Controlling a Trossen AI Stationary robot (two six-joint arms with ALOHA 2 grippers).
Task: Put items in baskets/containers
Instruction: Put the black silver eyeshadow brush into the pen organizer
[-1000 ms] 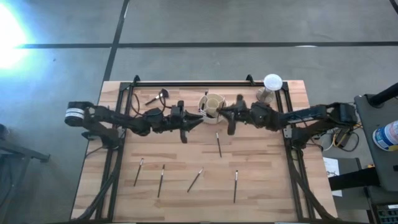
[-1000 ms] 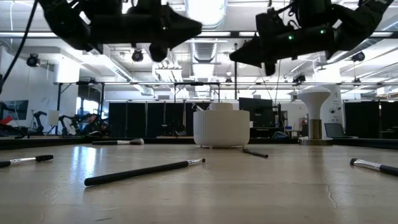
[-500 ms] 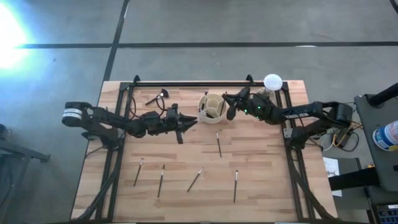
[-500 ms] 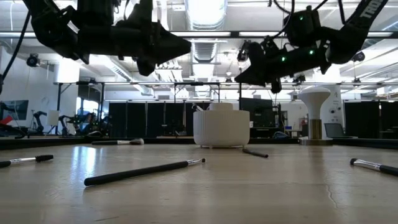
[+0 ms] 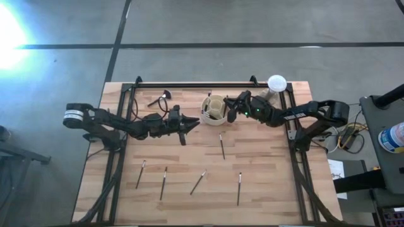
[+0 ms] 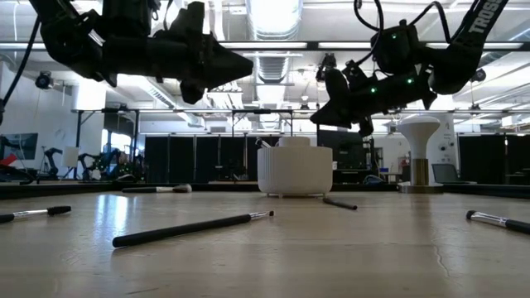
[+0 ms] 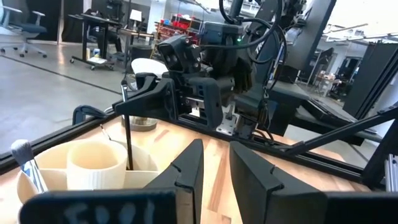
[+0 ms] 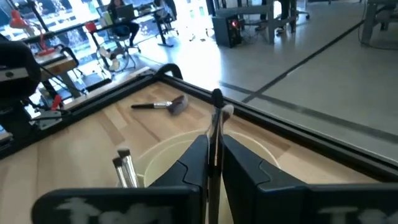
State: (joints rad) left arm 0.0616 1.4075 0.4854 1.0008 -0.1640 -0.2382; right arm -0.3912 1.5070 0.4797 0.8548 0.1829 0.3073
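Two right gripper fingers pinching brush, over holder

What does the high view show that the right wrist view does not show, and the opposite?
Only the high view shows the left gripper waiting beside the holder, the loose brushes on the table, such as one below the holder, and the white globe.

Only the right wrist view shows the thin brush pinched upright between the right gripper's fingers.

Both show the cream holder, the right gripper over it, and the fluffy brush near the table's far edge.
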